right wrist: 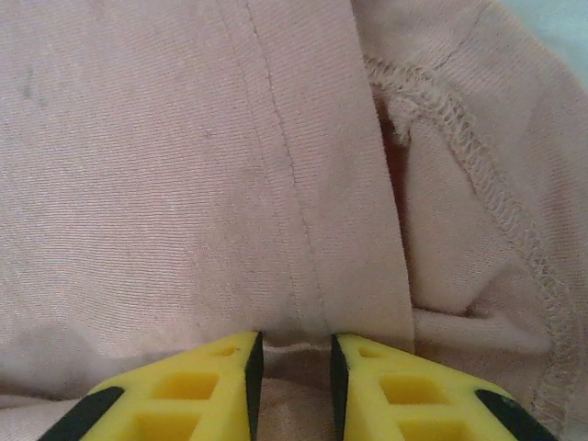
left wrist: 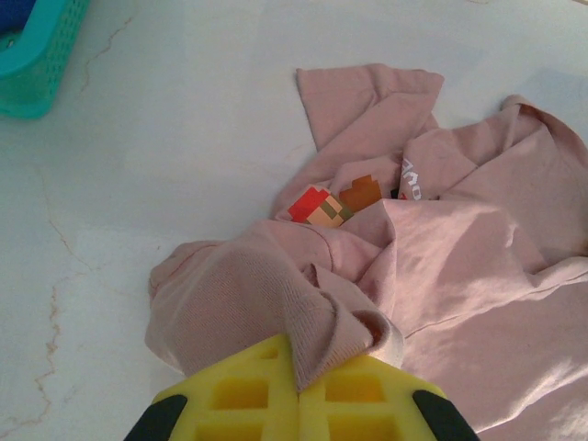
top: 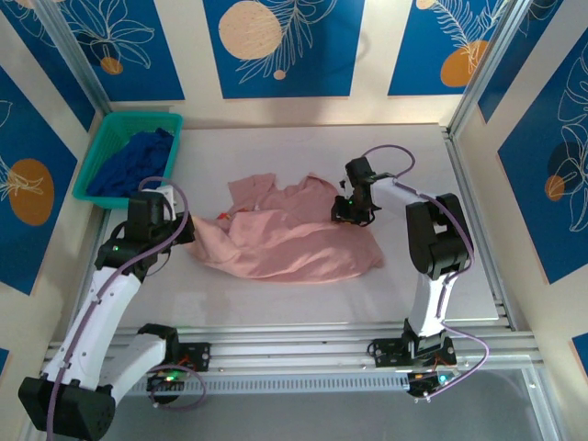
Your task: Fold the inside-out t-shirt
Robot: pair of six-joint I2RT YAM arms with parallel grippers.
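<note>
Pink t-shirt (top: 294, 243) crumpled mid-table, long axis left-right; left gripper (top: 186, 230) clamped on its left end; right gripper (top: 349, 214) at its far-right edge, jaws part open, not yet pinching a fold.

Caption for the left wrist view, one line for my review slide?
Left gripper shut on a bunched fold of the pink t-shirt, teal basket at upper left.
</note>
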